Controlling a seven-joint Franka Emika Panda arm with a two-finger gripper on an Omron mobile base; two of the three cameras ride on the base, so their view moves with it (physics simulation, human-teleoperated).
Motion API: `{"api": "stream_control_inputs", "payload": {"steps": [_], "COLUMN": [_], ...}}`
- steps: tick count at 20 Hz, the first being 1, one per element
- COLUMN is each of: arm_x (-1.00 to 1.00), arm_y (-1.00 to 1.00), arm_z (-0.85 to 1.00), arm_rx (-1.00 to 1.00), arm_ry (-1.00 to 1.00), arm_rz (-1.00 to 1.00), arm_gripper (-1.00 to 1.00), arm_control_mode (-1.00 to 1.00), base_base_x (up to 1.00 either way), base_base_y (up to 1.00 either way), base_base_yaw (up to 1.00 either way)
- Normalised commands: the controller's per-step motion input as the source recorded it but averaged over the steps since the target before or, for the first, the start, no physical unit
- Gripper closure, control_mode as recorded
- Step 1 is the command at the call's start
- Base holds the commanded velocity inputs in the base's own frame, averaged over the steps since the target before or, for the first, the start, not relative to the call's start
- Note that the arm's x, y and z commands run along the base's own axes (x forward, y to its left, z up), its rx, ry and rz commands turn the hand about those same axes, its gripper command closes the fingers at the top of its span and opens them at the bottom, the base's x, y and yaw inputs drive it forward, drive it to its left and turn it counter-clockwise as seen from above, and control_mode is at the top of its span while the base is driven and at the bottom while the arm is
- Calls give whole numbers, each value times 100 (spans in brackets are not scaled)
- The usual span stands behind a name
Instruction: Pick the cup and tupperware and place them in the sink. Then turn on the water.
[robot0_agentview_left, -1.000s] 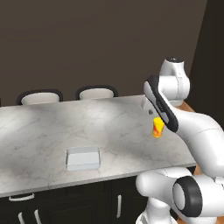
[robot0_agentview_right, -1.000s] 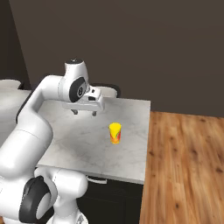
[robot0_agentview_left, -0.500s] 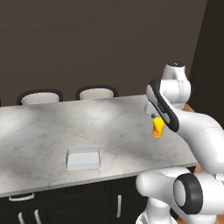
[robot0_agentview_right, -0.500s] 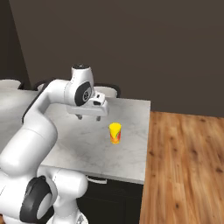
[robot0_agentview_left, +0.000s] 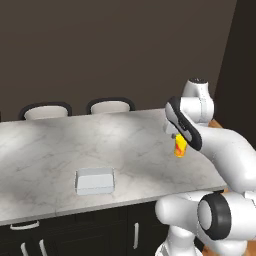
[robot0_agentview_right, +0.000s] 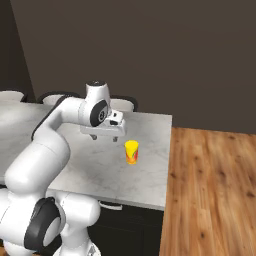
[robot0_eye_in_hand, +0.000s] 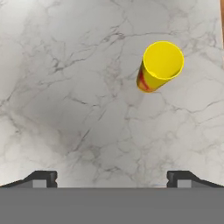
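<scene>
The yellow cup (robot0_agentview_right: 131, 151) with its red-orange patch stands upright on the marble counter (robot0_agentview_right: 145, 175), near the counter's right end. My gripper (robot0_agentview_right: 106, 136) hangs open above the counter, just left of the cup and higher than it, holding nothing. From the hand view the cup (robot0_eye_in_hand: 159, 65) lies ahead and to the right of the line between my two fingertips (robot0_eye_in_hand: 41, 177), clear of both. The pale tupperware (robot0_agentview_left: 94, 181) rests by the counter's front edge, well to the left of the cup (robot0_agentview_left: 180, 147). The sink and the water are out of view.
Two chair backs (robot0_agentview_left: 110, 105) rise behind the far side of the counter (robot0_agentview_left: 45, 150). The counter ends just right of the cup, and beyond that edge lies wooden floor (robot0_agentview_right: 215, 180). A dark wall closes the back.
The hand has come down and moved a little to the right, closer to the cup. The cup and the tupperware have stayed put, and the jaws have stayed open.
</scene>
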Motion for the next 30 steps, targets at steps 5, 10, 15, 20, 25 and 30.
{"api": "stream_control_inputs", "payload": {"steps": [5, 10, 15, 20, 25, 30], "arm_x": [25, 26, 19, 7, 6, 14], "arm_y": [0, 0, -6, -14, -18, -11], "arm_z": [-15, -12, -12, -8, -13, -16], "arm_rx": [0, 0, 0, 0, 0, 0], "arm_ry": [0, 0, 0, 1, 1, 0], "arm_rz": [0, 0, 0, 0, 0, 0], "arm_gripper": [-100, -100, -100, -100, -100, -100], "arm_control_mode": [-100, -100, -100, -100, -100, -100], "base_base_x": [0, 0, 0, 0, 0, 0], "base_base_y": [0, 0, 0, 0, 0, 0], "base_base_yaw": [0, 0, 0, 0, 0, 0]}}
